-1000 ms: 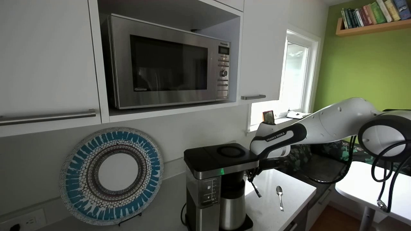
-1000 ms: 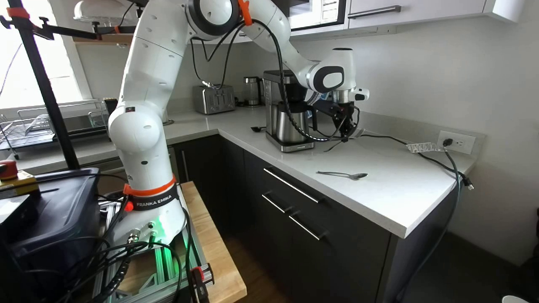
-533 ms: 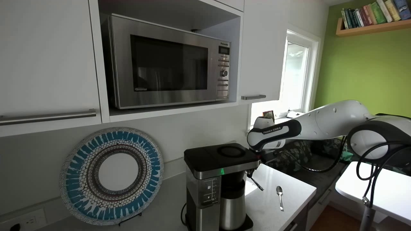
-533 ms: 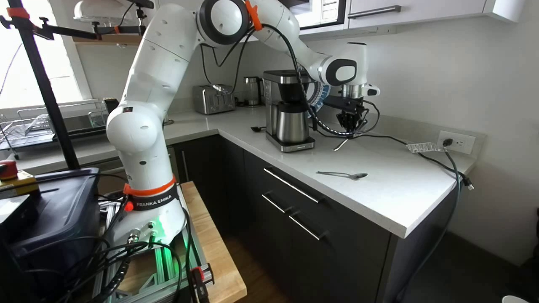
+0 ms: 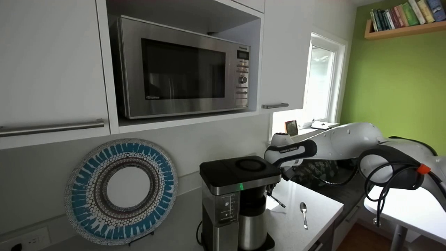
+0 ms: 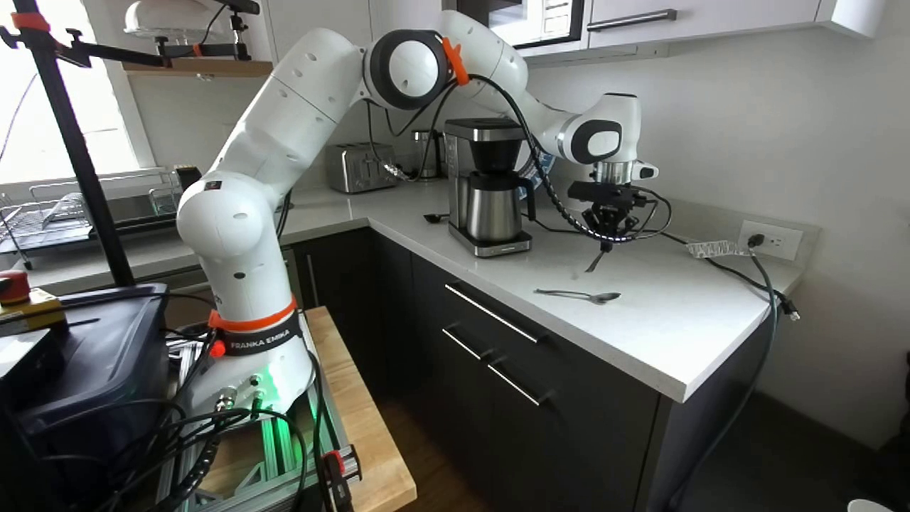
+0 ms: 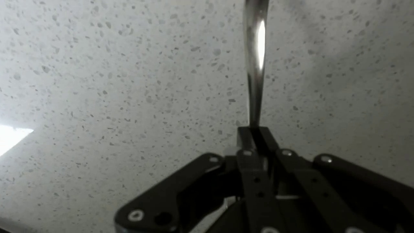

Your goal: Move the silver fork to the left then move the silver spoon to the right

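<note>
Clamping a silver utensil (image 7: 256, 58), the fingers (image 7: 245, 139) hide part; the wrist view crops its tip, leaving its kind unclear.

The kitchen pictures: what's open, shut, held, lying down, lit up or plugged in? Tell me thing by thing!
Gripper: shut on the silver utensil
Silver utensil: held at a slant, kind unclear
Silver spoon: lying on the counter
Microwave: door shut
Cabinet doors: shut
Drawers: shut
Steel carafe: upright in the coffee maker
Patterned round plate: propped upright
Wall plug: pushed into the outlet
Loose plug: not plugged in
Robot base: lit green
</note>
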